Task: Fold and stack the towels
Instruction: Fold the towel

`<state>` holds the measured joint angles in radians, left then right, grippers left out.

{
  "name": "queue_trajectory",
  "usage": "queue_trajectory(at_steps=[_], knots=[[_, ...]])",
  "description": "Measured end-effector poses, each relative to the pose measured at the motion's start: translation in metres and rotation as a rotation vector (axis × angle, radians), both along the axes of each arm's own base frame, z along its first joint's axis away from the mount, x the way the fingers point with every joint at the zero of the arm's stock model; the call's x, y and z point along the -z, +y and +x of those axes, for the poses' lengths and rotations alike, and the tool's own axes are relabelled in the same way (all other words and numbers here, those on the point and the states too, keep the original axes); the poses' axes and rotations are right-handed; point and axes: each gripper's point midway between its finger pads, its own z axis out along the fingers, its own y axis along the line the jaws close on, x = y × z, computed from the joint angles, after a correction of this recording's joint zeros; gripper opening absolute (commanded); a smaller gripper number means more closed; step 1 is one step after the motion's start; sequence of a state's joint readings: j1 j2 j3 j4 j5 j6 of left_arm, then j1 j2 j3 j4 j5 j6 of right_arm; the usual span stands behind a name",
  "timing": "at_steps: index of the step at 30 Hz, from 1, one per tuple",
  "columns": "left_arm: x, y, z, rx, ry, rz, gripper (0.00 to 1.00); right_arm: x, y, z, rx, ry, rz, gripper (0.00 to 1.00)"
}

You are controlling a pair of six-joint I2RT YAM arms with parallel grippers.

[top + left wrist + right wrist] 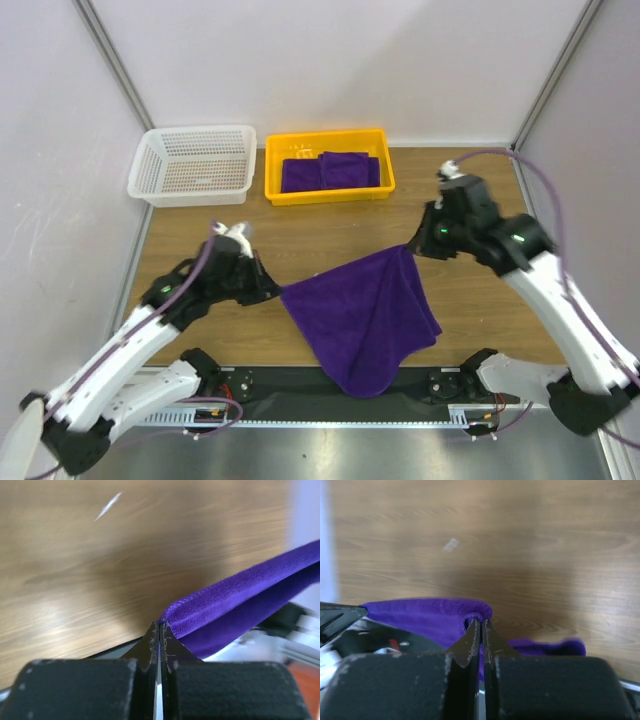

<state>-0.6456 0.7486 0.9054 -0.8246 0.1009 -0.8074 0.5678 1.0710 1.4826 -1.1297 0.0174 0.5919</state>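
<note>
A deep purple towel (366, 315) hangs stretched between my two grippers above the wooden table, its lower part drooping over the table's near edge. My left gripper (275, 289) is shut on the towel's left corner; in the left wrist view (160, 625) the cloth (240, 595) runs off to the right. My right gripper (410, 245) is shut on the right corner; the right wrist view (480, 622) shows the purple edge (425, 612) pinched between the fingers. Two folded purple towels (330, 172) lie in the yellow tray (328, 196) at the back.
A white slatted basket (193, 165) stands left of the yellow tray at the back. The wooden table (330, 230) is enclosed by pale walls left and right. The arm bases and a black rail (300, 385) run along the near edge.
</note>
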Motion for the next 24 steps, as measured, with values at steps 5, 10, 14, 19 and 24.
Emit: queue_trajectory(at_steps=[5,10,14,19,24], knots=[[0.083,-0.003,0.025,-0.048,0.147,0.154,0.0,0.101,0.011,0.038,0.007,0.18,-0.118,0.0],[0.128,0.001,0.081,-0.125,0.118,0.244,0.0,0.161,0.004,0.082,0.027,0.217,-0.113,0.0],[0.17,0.003,0.127,-0.14,0.148,0.355,0.0,0.195,0.007,0.131,-0.002,0.204,-0.124,0.0],[0.199,0.0,0.182,-0.135,0.143,0.432,0.0,0.233,0.012,0.185,-0.038,0.207,-0.138,0.0],[0.192,-0.009,0.237,-0.157,0.076,0.442,0.0,0.251,0.006,0.227,-0.031,0.175,-0.148,0.0]])
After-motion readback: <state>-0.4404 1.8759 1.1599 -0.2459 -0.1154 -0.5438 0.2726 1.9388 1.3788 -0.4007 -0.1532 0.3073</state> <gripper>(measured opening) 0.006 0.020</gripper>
